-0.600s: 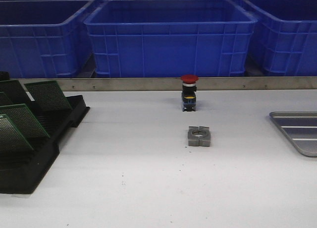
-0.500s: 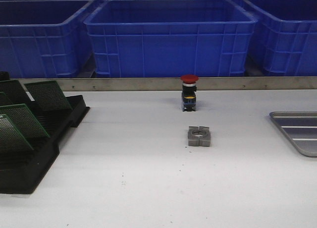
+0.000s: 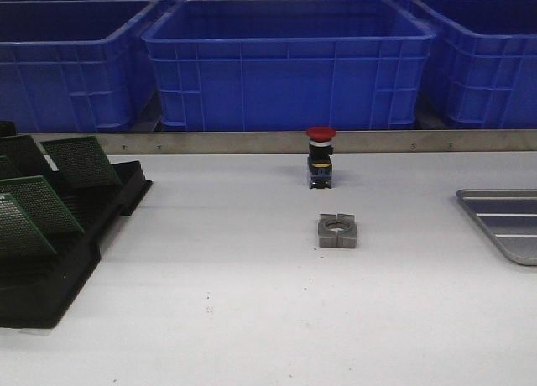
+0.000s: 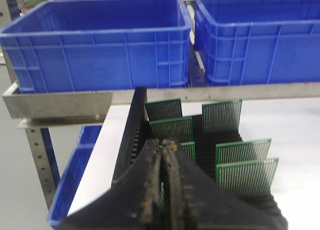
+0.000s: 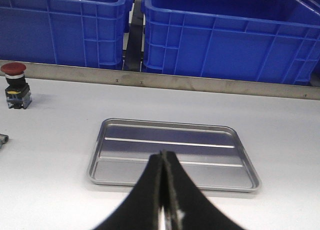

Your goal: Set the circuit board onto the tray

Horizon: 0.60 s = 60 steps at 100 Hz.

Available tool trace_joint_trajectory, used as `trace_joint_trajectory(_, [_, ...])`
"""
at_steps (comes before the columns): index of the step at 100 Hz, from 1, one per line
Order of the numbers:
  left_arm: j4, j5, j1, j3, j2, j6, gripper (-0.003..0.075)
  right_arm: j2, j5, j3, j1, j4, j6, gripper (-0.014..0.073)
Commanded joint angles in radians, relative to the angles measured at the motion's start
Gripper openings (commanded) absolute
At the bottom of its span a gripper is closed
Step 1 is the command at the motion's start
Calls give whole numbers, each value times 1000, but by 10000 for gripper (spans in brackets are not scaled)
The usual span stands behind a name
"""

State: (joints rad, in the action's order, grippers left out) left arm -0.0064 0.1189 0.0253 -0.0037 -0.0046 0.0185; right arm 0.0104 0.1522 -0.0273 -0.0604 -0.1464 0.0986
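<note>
while the front view shows green perforated circuit boards (image 3: pixel 38 206) upright in a black slotted rack (image 3: pixel 63 260), the left gripper (image 4: pixel 162 155), pressed together, must spread over one; the right gripper (image 5: pixel 162 162) likewise pressed together above the empty grey metal tray (image 5: pixel 170 135).

The tray (image 5: pixel 172 177) is showing smooth grey metal with a soft shine and pale ridges. The crates (image 3: pixel 289 63) are looking like glossy blue plastic. The rack (image 3: pixel 59 268) is appearing as matt black plastic, and the circuit boards (image 4: pixel 247 177) in it are showing green dotted faces. The table (image 3: pixel 252 319) is looking matt white; the block (image 3: pixel 337 231) dull grey metal
</note>
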Motion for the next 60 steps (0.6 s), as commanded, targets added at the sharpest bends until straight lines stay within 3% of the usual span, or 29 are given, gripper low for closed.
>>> trace_joint_trajectory(1, [-2, -119, -2, 29, -33, 9, -17, 20, -69, -1, -6, -11, 2, -59])
trace_joint_trajectory(30, [-2, -149, -4, 8, -33, 7, -17, 20, -69, -1, -6, -11, 2, -59])
trace_joint_trajectory(60, [25, 181, -6, -268, 71, 7, -18, 20, -69, -1, -6, -11, 2, -59])
